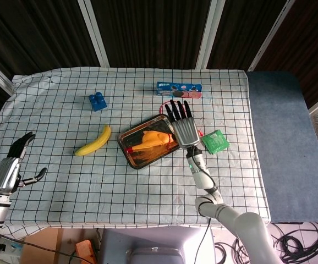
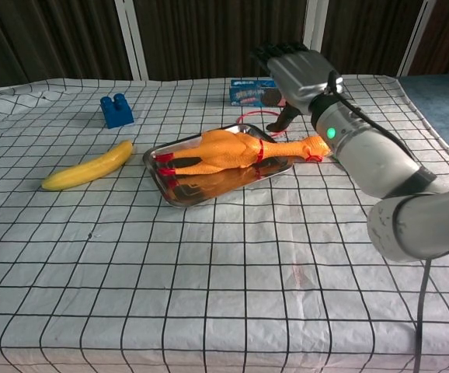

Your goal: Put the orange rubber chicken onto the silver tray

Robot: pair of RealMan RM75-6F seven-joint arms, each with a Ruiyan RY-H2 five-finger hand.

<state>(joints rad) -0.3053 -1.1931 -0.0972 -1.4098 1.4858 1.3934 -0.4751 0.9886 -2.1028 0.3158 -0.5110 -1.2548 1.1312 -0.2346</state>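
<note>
- The orange rubber chicken [image 2: 223,151] is seen lying on its side in the silver tray [image 2: 170,193], red feet to the left, head and neck hanging over the right rim onto the checked cloth [image 2: 209,295].
- The placing is judged essentially done; only the hand's retreat is left.
- The right hand [image 2: 294,71] is raised above the chicken's head, fingers spread, nothing gripped.
- The left hand [image 1: 10,165] is held off at the near left, loosely open and empty.
</note>
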